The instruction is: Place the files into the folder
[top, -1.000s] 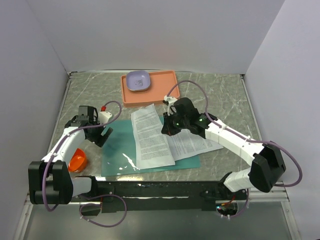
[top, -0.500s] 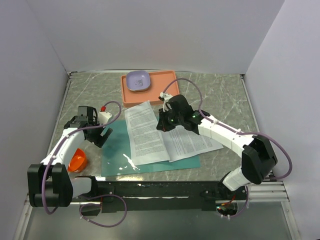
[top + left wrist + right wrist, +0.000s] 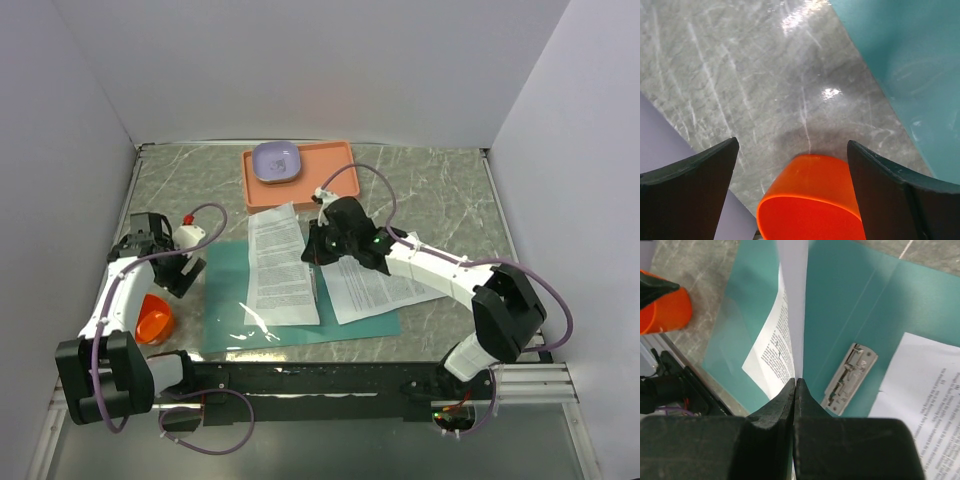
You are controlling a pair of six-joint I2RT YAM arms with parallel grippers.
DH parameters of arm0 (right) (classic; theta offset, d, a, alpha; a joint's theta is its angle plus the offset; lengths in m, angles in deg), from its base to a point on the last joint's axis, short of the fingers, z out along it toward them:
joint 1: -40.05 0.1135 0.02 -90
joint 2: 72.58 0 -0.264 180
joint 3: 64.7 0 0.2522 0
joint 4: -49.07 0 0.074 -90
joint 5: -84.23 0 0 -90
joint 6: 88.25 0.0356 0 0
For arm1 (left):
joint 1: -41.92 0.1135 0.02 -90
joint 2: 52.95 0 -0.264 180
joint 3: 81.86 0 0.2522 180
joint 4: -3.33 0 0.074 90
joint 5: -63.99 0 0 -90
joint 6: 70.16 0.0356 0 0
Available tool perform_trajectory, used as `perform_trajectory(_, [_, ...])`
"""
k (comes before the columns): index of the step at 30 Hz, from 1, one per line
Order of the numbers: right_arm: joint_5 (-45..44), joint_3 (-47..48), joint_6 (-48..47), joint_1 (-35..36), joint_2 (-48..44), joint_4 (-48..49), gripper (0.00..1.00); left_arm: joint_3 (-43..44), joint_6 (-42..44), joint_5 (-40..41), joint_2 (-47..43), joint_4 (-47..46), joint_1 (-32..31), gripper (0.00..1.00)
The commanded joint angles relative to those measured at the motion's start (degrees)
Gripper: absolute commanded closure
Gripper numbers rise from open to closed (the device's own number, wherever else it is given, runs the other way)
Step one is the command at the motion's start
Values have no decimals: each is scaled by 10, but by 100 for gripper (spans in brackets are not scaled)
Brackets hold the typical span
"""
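From above, the right fingers [image 3: 313, 250] pinched the right edge of one file sheet [image 3: 282, 268], which lay over the left half of the folder [image 3: 226, 300]. A second sheet [image 3: 378, 288] rested on the folder's right half. The left fingers [image 3: 180, 277] hung just off the folder's left edge, over an orange cup [image 3: 153, 321].

At the left wrist, the fingers stood wide apart and empty, with the cup between them beside the folder.

At the right wrist, the fingers were shut tight on the sheet's edge, beside the folder's metal fastener [image 3: 847, 372].

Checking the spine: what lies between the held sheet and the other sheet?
The metal fastener, on bare teal folder, shown in the right wrist view.
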Motion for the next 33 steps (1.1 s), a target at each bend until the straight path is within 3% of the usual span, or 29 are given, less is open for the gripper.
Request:
perform_trajectory(1, [-24, -13, 31, 12, 8, 47, 100, -9, 39, -32, 4, 15, 2, 4])
perform_trajectory(12, [-37, -19, 68, 43, 53, 73, 100, -23, 48, -54, 52, -3, -4, 4])
perform_trajectory(20, [-46, -19, 77, 50, 69, 76, 100, -25, 22, -57, 84, -27, -46, 4])
perform_trajectory(33, [-52, -3, 78, 56, 104, 76, 100, -42, -1, -27, 118, -71, -61, 2])
